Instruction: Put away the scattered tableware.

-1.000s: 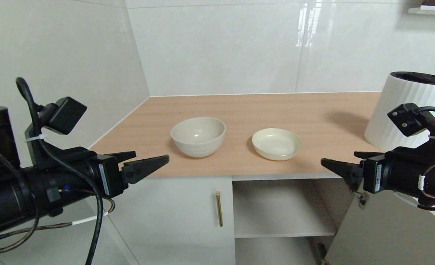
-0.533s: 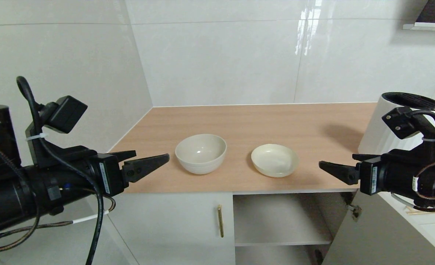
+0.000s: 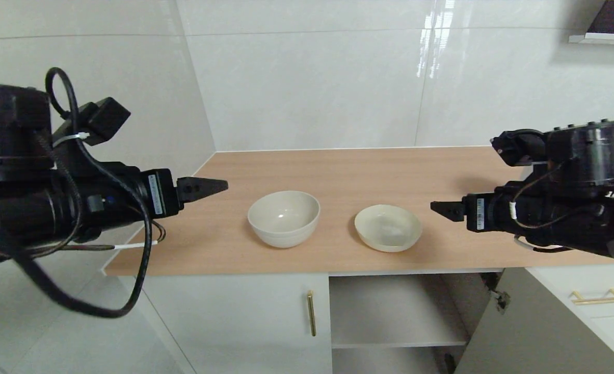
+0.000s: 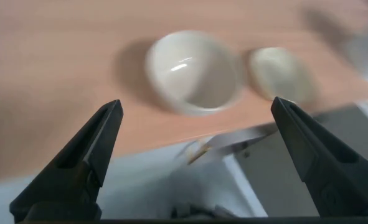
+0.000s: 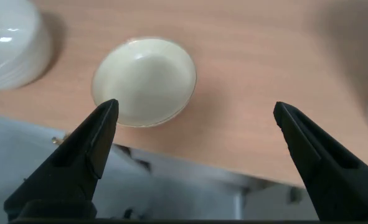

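Hovering with jaws spread, left end effector (image 3: 205, 186) and right end effector (image 3: 442, 210) are flanking the deep bowl (image 3: 283, 218) and, at its three o'clock, the shallow bowl (image 3: 388, 227) on the tabletop (image 3: 338, 171) (probably slick, breakable): rim pinches seem safest.

Glossy, seemingly ceramic bowls (image 3: 283, 218) on matt wood-grain countertop (image 3: 338, 171).

No text or number is showing clearly enough to read. A white label (image 3: 155, 196) is sitting on the body of the left gripper (image 3: 223, 185), and a second label (image 3: 477, 213) is sitting on the right gripper (image 3: 434, 206); the print on both is coming out too small to make out.
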`<state>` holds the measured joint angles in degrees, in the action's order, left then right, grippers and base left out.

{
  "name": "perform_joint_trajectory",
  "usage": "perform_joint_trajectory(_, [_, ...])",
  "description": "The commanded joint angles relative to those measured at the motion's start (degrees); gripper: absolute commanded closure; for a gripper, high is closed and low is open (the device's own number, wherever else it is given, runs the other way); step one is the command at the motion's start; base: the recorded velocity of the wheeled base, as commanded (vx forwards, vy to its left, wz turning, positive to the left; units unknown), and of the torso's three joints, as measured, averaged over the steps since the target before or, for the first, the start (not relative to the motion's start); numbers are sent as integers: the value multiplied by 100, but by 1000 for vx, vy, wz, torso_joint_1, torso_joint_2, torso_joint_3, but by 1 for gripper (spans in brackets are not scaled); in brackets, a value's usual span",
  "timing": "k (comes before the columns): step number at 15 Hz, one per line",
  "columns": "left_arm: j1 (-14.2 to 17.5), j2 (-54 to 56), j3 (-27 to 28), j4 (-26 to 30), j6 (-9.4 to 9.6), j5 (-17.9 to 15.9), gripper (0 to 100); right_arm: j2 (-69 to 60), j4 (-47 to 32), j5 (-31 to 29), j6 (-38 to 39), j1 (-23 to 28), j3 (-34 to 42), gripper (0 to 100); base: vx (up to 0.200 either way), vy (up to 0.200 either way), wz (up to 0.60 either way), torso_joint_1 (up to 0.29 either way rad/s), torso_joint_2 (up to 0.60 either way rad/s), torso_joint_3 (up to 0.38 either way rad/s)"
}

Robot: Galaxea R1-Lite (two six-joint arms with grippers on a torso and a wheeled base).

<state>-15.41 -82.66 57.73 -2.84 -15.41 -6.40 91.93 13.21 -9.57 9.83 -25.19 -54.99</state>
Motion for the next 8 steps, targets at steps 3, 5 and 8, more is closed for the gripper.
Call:
perform_joint_trajectory(3, [-173, -1551, 1688, 1497, -946, 860, 0, 721, -1884, -124, 1303, -21, -1532, 0, 0, 0, 0, 0, 0, 0])
perform_joint_trajectory(5, [-393, -2175, 2119, 1822, -1333, 1431, 0, 765, -2025, -142, 1452, -92, -1602, 0, 0, 0, 0, 0, 0, 0])
perform_joint_trajectory(8, [-516, -2764, 2488, 1901, -1535, 1870, 0, 765, -2025, -142, 1470, -118, -1567, 0, 0, 0, 0, 0, 0, 0])
